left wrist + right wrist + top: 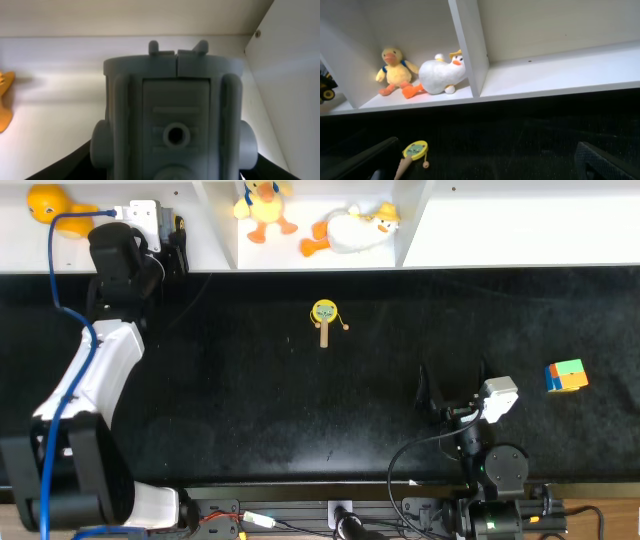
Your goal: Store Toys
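My left gripper [172, 232] is inside the shelf's left compartment, shut on a grey plastic toy [175, 100] held between its dark fingers. An orange duck [48, 202] sits in the same compartment, off to the toy's side [4, 102]. A yellow rattle drum [324, 318] on a wooden stick lies on the black table, also seen from the right wrist [412, 152]. A multicoloured cube [566, 376] lies at the right. My right gripper [452, 392] stands open and empty well above the table, around the middle of its depth.
The white shelf [420, 255] runs along the table's far side. A yellow duck plush [265, 208] and a white goose plush [355, 228] fill its middle compartment. The right compartment [560, 70] holds nothing. White dividers [470, 50] separate the compartments.
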### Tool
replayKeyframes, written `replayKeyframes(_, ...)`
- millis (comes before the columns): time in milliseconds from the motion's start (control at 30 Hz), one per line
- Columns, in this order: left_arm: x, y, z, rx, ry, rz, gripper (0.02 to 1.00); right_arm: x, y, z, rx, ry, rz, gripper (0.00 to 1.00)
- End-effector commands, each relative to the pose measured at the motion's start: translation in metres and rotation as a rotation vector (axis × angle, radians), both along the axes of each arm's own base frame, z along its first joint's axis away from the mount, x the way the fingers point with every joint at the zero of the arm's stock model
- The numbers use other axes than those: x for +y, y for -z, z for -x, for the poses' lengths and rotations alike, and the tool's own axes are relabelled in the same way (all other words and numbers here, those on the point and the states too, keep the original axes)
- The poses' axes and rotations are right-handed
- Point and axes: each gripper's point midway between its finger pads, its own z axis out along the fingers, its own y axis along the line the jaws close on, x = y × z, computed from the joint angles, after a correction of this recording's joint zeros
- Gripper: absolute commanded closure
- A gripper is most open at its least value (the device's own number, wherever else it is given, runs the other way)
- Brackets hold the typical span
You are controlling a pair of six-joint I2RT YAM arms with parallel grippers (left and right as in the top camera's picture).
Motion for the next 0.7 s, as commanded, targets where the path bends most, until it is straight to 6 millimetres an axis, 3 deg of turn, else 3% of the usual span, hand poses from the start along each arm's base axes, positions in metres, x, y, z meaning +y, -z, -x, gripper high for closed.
replayKeyframes(33,-0.007,-0.002,-0.012,-0.036,0.021,0.025,0.7,0.0,0.004,0.0,0.002,0.0,-0.004,0.007)
replayKeyframes(333,-0.008,0.011,-0.02,-0.039,0.027,0.028,0.676,0.0,0.004,0.0,0.002,0.0,-0.004,0.007)
replayKeyframes(567,-0.008,0.014,-0.02,-0.033,0.026,0.029,0.52,0.0,0.004,0.0,0.002,0.0,-0.004,0.005)
replayKeyframes(700,-0.008,0.015,-0.02,-0.032,0.026,0.028,0.505,0.0,0.004,0.0,0.002,0.0,-0.004,0.005)
